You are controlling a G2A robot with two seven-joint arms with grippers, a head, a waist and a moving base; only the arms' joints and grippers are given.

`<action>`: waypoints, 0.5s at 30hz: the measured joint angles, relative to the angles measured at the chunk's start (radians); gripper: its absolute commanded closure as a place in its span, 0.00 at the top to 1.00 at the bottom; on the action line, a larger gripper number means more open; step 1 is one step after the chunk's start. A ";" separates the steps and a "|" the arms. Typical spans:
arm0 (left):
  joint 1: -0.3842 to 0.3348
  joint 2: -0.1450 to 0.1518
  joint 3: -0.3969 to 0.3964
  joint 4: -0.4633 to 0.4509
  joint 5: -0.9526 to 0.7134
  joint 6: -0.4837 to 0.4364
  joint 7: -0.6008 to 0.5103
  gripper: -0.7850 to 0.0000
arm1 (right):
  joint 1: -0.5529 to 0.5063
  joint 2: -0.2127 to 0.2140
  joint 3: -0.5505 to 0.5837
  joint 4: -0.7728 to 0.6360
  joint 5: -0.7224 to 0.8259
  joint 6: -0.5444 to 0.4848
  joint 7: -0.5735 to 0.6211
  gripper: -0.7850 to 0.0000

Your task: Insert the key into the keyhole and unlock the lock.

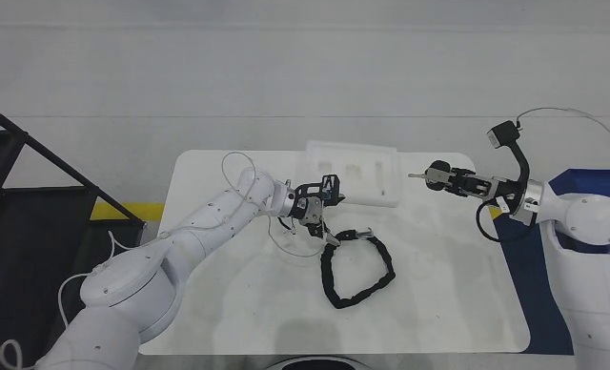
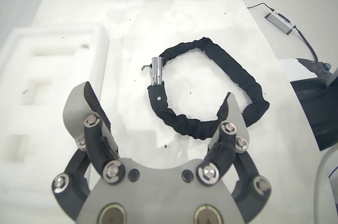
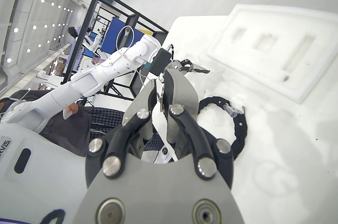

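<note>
In the top view, the left gripper (image 1: 322, 202) sits left of centre over the table (image 1: 229, 303). Its jaws are spread wide and hold nothing. Just below and to its right lies the lock (image 1: 357, 272), a black sleeved chain (image 2: 232, 69) looped flat on the table, with its chrome cylinder (image 1: 349, 236) at the loop's top middle. The cylinder's long axis runs roughly left to right in that view. In the left wrist view it points straight away between the open fingers (image 2: 88, 101).

Above the lock is a white foam tray (image 1: 329, 151). Further right, level with the tray's right edge, the key (image 1: 416, 175) sticks out leftward from the right gripper (image 1: 437, 175), whose jaws are closed on it.

The cylinder is down and to the left of the key tip and well apart from it. Key and cylinder look roughly parallel but offset, so the key must travel left and down the frame before it can line up. I cannot tell which end has the keyhole. The left gripper is much the nearer to the lock and looks placed to steady it.
</note>
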 measured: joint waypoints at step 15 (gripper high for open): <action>0.025 -0.002 -0.008 -0.017 -0.004 0.056 -0.031 1.00 | 0.000 0.000 0.000 0.000 0.000 0.000 0.000 0.00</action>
